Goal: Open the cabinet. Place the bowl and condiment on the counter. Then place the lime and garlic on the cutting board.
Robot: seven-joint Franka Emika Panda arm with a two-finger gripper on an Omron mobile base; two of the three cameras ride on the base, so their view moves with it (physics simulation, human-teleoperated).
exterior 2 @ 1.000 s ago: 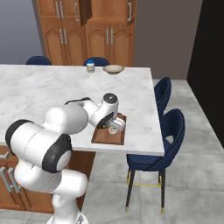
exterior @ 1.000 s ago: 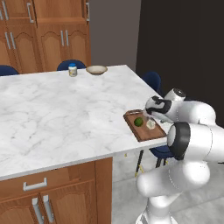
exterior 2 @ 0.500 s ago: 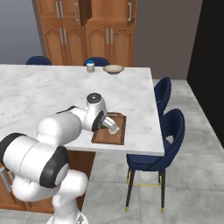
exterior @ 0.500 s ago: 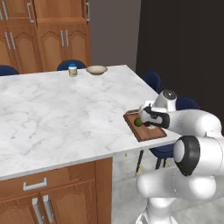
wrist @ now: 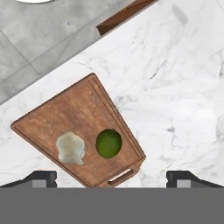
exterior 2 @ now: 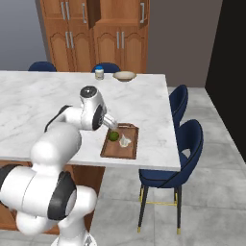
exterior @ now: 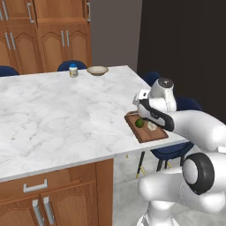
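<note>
One lime (wrist: 108, 143) and one garlic (wrist: 71, 148) on one cutting board (wrist: 57, 118)

white arm bent fwd, pincer (wrist: 112, 177) facing down, fingers (wrist: 41, 177) wide apart, empty

Grey tile floor (exterior 2: 216, 192), navy stools (exterior 2: 168, 168), grey wall (exterior: 114, 31), possibly dark doorway.

Marble counter (exterior: 57, 110), loaded at two ends
Cutting board (exterior: 145, 127) near right edge; bowl (exterior: 97, 70) and, seemingly, the condiment (exterior: 73, 70) far back.
</note>
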